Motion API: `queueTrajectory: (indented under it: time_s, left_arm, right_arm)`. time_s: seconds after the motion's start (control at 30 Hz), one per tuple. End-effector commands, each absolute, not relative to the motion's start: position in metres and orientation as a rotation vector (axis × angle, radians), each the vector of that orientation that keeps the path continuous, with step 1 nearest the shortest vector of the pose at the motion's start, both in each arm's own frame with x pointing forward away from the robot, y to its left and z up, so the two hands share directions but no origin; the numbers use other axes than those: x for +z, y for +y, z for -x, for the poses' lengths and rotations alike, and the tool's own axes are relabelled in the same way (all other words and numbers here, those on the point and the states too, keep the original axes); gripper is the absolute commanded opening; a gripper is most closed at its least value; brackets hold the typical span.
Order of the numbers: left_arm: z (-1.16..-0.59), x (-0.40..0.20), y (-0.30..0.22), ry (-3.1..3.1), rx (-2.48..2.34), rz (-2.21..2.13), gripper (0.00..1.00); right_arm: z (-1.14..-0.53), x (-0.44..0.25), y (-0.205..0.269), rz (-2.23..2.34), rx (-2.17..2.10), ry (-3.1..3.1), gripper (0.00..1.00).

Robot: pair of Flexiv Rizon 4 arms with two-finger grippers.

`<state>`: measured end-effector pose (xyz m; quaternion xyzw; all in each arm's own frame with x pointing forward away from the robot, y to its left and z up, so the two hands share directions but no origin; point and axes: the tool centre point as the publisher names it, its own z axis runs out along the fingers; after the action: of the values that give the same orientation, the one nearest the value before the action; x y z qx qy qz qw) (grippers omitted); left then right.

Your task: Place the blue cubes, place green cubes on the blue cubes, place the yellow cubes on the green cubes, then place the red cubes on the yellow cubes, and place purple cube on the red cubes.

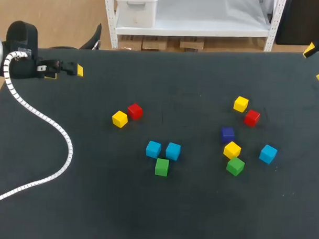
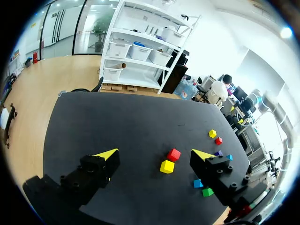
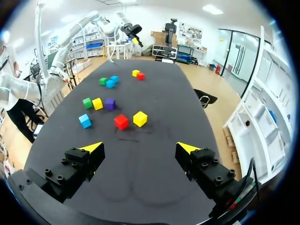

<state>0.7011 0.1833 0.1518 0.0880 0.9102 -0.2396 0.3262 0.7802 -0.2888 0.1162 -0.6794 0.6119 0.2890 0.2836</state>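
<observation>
**Q:** Head view: what lies on the dark worktop?

**A:** Eleven cubes, each resting singly on the surface, in two loose groups. Left of centre, the left yellow cube sits just beside the left red cube. Lower, near the middle of the frame, the first blue cube and the second blue cube stand side by side. The left green cube lies just below the pair.

**Q:** And the group on the right?

**A:** The upper yellow cube is near the right red cube. The purple cube lies below them, just above the lower yellow cube. The right green cube sits just under that one. The lone blue cube stands apart at the group's right.

**Q:** Where are the grippers, and how do they stand?

**A:** The left gripper is at the upper left of the frame, well apart from every cube. The right gripper is at the upper right corner, with only its yellow tips showing. Both wrist views show the fingers spread wide, with the cubes lying ahead of them on the worktop.

**Q:** Anything else on the surface?

**A:** A white ribbed cable trails from the left arm across the left part of the frame to its lower left edge.
</observation>
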Motion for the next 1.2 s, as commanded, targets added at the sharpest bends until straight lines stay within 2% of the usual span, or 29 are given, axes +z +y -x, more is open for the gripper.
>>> queueTrajectory:
  time_s: [0.03,0.57,1.0,1.2]
  left_arm:
    - [-0.701,0.151,0.184,2.380,-0.633,-0.232,1.00]
    - [-0.701,0.151,0.184,2.380,-0.633,-0.232,1.00]
    - [-0.643,0.139,0.128,1.959,-0.625,-1.501,1.00]
    - [-0.640,0.138,0.126,1.929,-0.638,-1.556,1.00]
  right_arm:
    - [-0.759,0.113,-0.288,1.732,0.660,1.645,1.00]
    - [-0.759,0.109,-0.291,1.700,0.647,1.673,1.00]
    - [-0.759,0.109,-0.291,1.700,0.647,1.673,1.00]
    - [-0.759,0.109,-0.291,1.700,0.647,1.673,1.00]
